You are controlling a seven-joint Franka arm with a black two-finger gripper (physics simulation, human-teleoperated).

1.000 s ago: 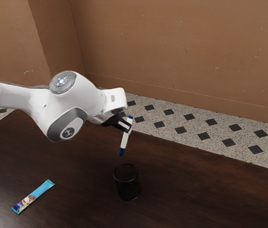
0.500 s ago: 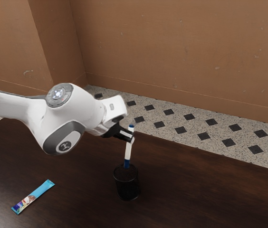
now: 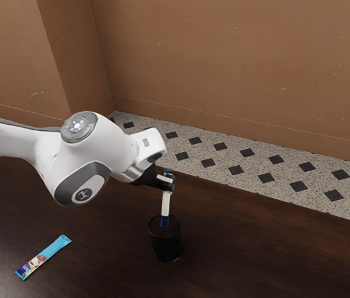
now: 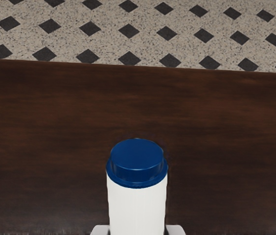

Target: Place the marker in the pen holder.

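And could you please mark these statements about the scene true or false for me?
1. The gripper is shut on the marker. True.
2. The marker lies flat on the table. False: it is held nearly upright, its lower blue end at the mouth of the pen holder.
3. The light-blue packet is inside the pen holder. False: it lies on the table.
4. The pen holder stands upright. True.

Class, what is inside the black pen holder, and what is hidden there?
The marker has its blue lower end just inside the mouth of the pen holder; the dark wall hides the bottom.
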